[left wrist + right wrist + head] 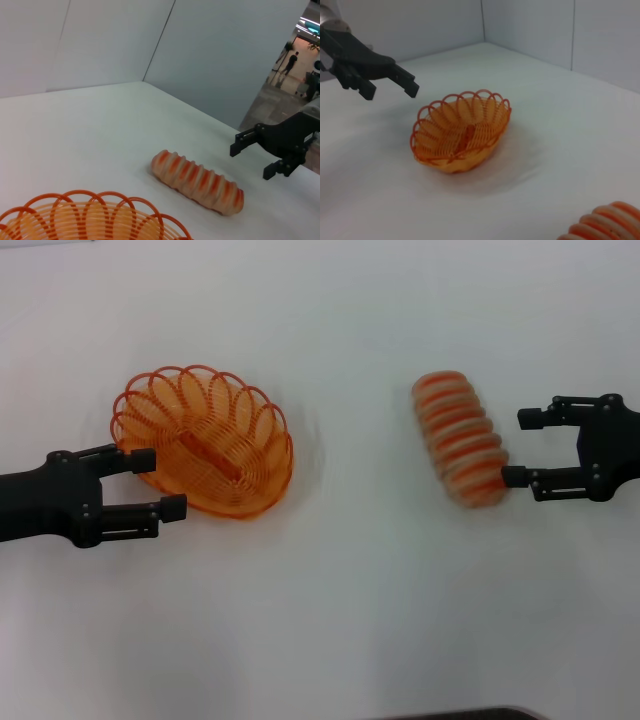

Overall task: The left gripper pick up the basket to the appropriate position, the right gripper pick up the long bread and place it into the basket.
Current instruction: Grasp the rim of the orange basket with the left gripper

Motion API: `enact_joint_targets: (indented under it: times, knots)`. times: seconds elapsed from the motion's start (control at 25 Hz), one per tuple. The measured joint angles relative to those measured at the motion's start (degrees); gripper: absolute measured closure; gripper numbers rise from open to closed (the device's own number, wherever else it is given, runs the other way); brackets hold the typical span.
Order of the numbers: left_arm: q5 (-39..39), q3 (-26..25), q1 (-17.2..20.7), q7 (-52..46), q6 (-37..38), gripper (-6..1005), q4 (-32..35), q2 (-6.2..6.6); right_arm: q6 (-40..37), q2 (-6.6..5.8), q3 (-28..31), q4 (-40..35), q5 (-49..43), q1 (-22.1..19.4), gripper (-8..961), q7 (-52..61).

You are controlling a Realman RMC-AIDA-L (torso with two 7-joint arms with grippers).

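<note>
Left pincer (160, 483) sits at the near-left end of the basket (205, 440), fingers spread wide. Upper finger overlaps the basket rim in the head view; contact can't be confirmed, and in the right wrist view the pincer (390, 85) looks apart from the basket (460, 132). Nothing gripped.

Right pincer (522, 447) is at the right side of the long bread (461, 438), also wide open. Lower fingertip is touching or just beside the near end of the loaf; upper finger is clear of it. Nothing held.

Basket rests upright on the white desk (340, 600), left of centre. Bread lies flat on the desk, right of centre, well apart from the basket. Bare desk between the two; nothing in the way. Left wrist view shows the same: loaf (197, 181) on the desk, right pincer (255, 159) open beside it.
</note>
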Motion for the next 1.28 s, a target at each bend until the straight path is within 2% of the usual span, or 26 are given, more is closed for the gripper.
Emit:
enact_joint_targets:
  times: [0.44, 0.56, 0.76, 0.88, 0.96, 1.12, 1.28]
  knots:
    - [0.0, -0.1, -0.2, 0.0, -0.8, 126, -0.4, -0.11, 2.7, 2.56, -0.4, 0.1, -2.7, 2.1, 138, -0.7]
    - [0.0, -0.9, -0.2, -0.1, -0.9, 126, -0.4, -0.11, 2.7, 2.85, -0.1, 0.0, -3.2, 2.2, 138, -0.6]
    - [-0.6, -6.7, -1.1, -0.8, -1.4, 127, -0.2, -0.14, 2.8, 2.88, 0.2, 0.0, -3.2, 2.2, 137, -0.3]
    - [-0.8, -9.2, -2.9, -6.9, -5.8, 127, 0.5, -0.11, 2.8, 2.92, 0.4, 0.0, -3.3, 2.2, 137, -0.2]
    - [-0.1, -8.0, -4.1, -11.9, -9.9, 127, 1.0, 0.1, 2.6, 2.92, 0.6, 0.0, -3.2, 2.2, 137, -0.2]
    - [4.7, -0.1, -8.1, -21.9, -17.8, 126, 2.6, 1.43, 2.3, 2.91, 0.7, 0.0, -3.1, 2.3, 139, -0.1]
    - [11.6, 4.4, -12.7, -28.5, -19.8, 126, 5.2, 2.41, 1.7, 2.58, 0.8, 0.0, -3.0, 2.6, 141, 0.8]
